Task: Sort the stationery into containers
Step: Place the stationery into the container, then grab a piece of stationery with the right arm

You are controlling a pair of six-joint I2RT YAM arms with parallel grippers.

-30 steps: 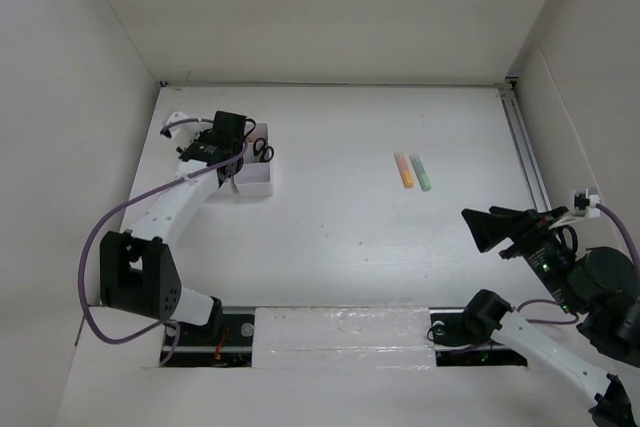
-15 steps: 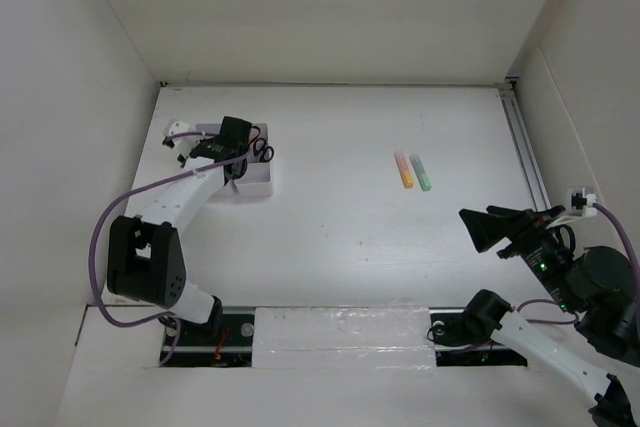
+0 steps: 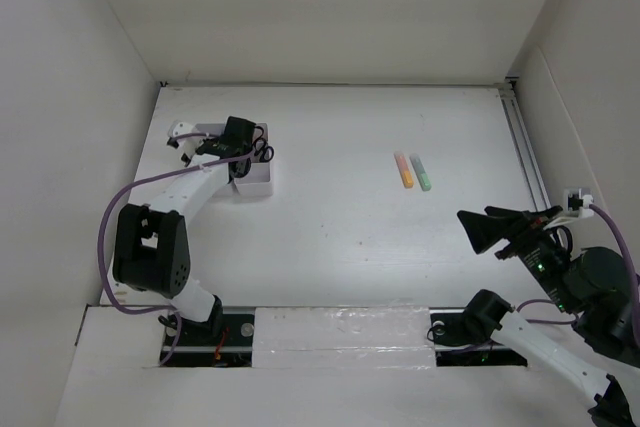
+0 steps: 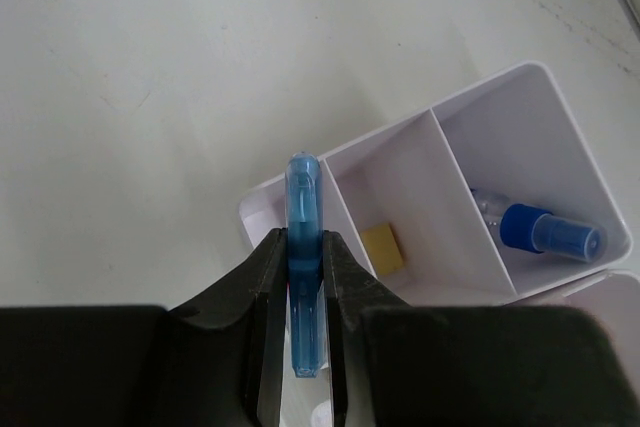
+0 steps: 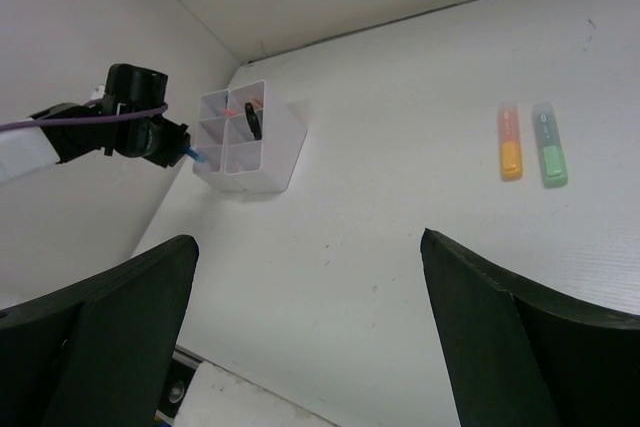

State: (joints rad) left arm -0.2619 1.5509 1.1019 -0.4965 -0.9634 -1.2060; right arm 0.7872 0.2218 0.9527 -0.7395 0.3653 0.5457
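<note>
Fingers of the left gripper [image 4: 303, 247] pinch the blue marker [image 4: 303, 197], its long axis running 12 to 6 in the wrist view; the organizer [image 4: 520, 72] has its nearest compartment just at 3 o'clock. Right gripper [image 5: 308, 247] gapes wide, empty, well apart

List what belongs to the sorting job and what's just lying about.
Job: blue marker in the left gripper, organizer, yellow eraser, blue-capped bottle, scissors, orange marker, green marker.
Not the job: purple cable, table rail.
</note>
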